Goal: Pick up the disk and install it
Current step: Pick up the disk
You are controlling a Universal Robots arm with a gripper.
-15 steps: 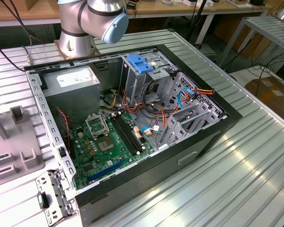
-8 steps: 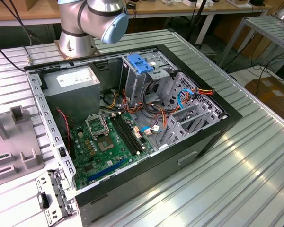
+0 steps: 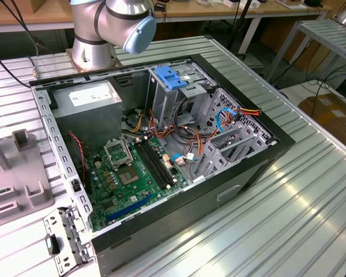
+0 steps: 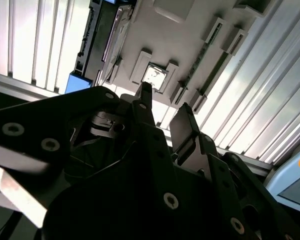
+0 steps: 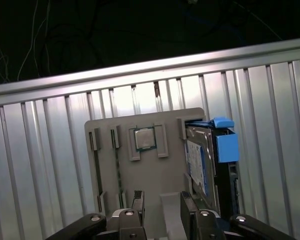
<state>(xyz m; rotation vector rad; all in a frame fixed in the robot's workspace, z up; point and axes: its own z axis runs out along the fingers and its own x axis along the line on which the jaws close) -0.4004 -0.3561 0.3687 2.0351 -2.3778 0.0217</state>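
Hand (image 5: 162, 200) hangs over the grey holder plate (image 5: 155, 175) on the ribbed metal table (image 5: 50, 150). My two fingers (image 5: 138, 200) stand apart with bare plate showing through the gap. There is nothing between them and nothing gripped. The disk (image 5: 197, 165) stands on edge in a slot along one side of the plate. Its silver face and white label with a blue band are turned toward the middle of the plate, and its blue plastic rails (image 5: 226, 145) are on the outer side. One finger is near the disk's closer end, but I see no contact. A small square processor chip (image 5: 144, 138) lies flat in a pocket in the plate, just beside the disk's slot. Narrow slots for long parts run along the plate's other side. In the exterior view my arm's base (image 3: 92, 52) stands on the table behind the open computer case (image 3: 219, 196), which lies on its side. Inside it are the green motherboard (image 3: 127, 173), a grey power supply box (image 3: 86, 109), bundled cables and a light-blue clip (image 3: 170, 77) on top of the drive cage.
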